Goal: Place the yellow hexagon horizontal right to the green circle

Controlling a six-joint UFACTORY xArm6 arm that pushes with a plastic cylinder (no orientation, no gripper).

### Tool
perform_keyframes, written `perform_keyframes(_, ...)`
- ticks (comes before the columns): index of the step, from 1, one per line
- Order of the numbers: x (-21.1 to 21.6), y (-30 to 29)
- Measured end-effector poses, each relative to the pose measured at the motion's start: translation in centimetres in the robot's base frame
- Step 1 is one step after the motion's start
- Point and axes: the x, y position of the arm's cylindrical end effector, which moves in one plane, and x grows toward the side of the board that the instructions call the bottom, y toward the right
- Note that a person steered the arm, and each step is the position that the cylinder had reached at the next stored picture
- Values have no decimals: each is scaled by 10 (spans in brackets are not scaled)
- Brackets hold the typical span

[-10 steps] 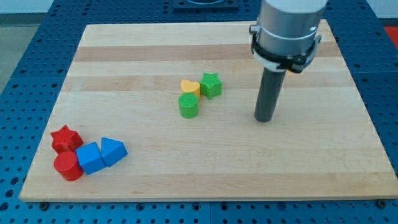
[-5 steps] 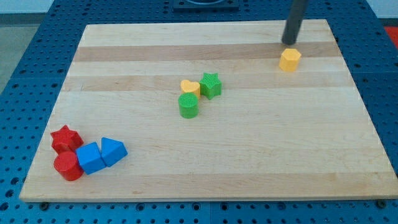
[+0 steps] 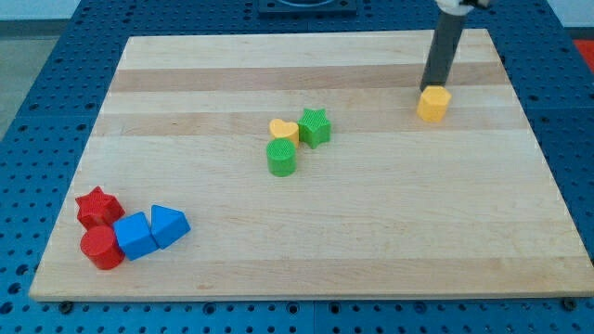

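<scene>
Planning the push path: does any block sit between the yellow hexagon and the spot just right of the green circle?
No. My tip sits at the yellow hexagon's top edge. The board between it and the green circle's right side holds no block; the green star lies just above that line.

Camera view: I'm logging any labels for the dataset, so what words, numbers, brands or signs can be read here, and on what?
None: no text, number, brand or sign shows on the wooden board, the yellow hexagon, the green circle, the other blocks, or the rod ending in my tip.
</scene>
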Motion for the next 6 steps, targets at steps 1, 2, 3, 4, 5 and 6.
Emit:
perform_keyframes(1, 28, -3)
perform_keyframes(2, 40, -5)
perform_keyframes(3, -5, -1)
perform_keyframes(4, 3, 27)
perform_keyframes(5, 39, 27)
perform_keyframes(6, 69, 27)
